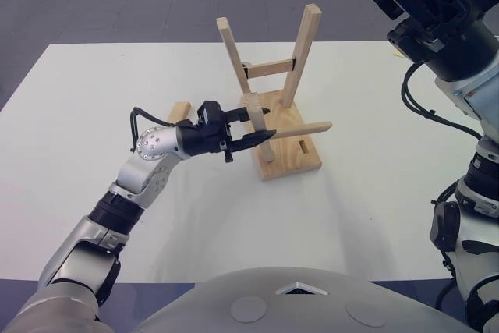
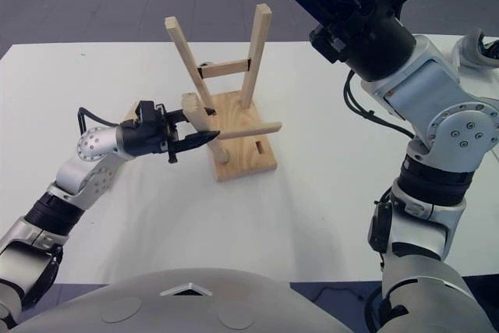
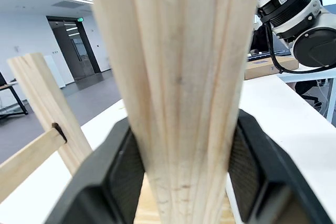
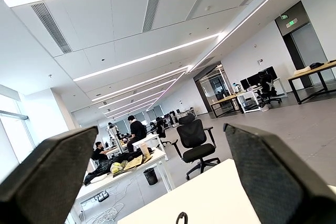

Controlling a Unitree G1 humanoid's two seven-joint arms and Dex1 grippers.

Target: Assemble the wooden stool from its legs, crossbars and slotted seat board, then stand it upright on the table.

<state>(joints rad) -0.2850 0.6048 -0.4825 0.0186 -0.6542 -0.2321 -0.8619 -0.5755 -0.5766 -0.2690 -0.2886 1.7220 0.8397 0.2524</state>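
Pale, bare-grained wooden stool (image 1: 290, 148) on matt white table (image 1: 93, 99).

No text reads; the green door sign (image 4: 286, 17) looks too small.

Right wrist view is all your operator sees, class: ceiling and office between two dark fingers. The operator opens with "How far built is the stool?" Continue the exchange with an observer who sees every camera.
Observer: The seat board lies flat on the table with two legs standing up from it, joined by a crossbar.
Operator: What is the other arm doing?
Observer: The left tool is shut on a third leg, which tilts over the board's near left edge.
Operator: Any parts left over?
Observer: One loose wooden piece lies on the table behind the left arm.
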